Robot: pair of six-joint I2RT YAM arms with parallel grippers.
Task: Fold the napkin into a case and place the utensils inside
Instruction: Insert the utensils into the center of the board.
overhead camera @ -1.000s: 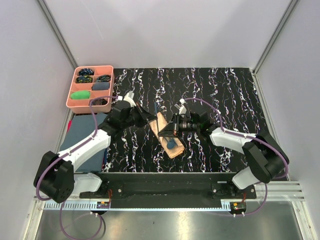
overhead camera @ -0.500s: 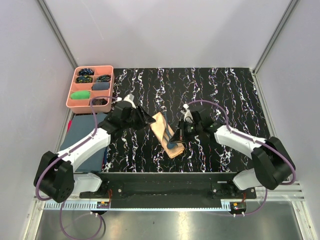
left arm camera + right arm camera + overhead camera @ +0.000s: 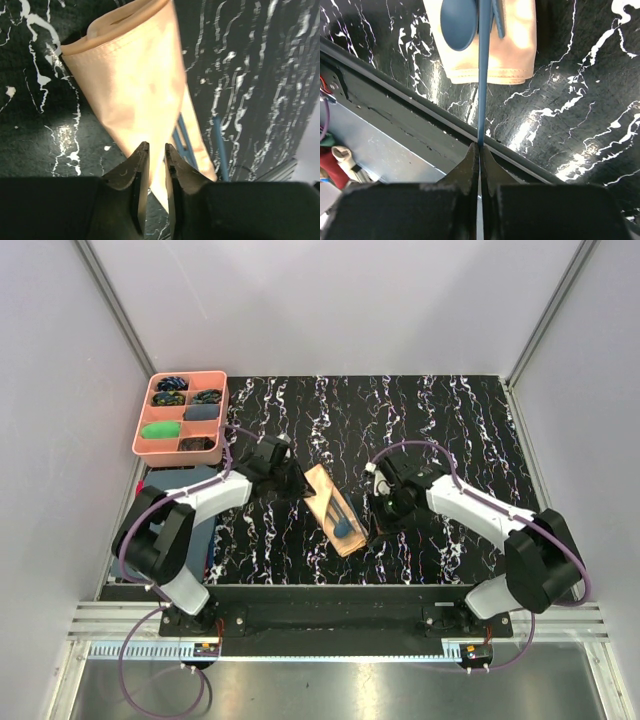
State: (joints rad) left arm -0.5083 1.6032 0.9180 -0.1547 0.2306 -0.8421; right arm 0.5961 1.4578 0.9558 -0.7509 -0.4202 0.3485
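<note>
Pinching a utensil (image 3: 483,75), right fingers (image 3: 465,172) near case (image 3: 517,45).

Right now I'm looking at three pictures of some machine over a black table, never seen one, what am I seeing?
These are two robot arms bolted at the table's near edge: the left arm and the right arm. The wide picture looks down from above and behind them; the other two come from a camera on each wrist, with that arm's jaws at the bottom. On the black white-veined table lies a shiny peach-orange fabric napkin folded into a narrow pouch, a round-bowled dark blue plastic spoon showing at its near end. A pink compartment tray sits far left. The right arm's jaws are shut on a slim dark blue plastic handle running to the pouch. The left arm's jaws stand slightly apart at the pouch's far left edge; whether they pinch fabric, I cannot tell.
</note>
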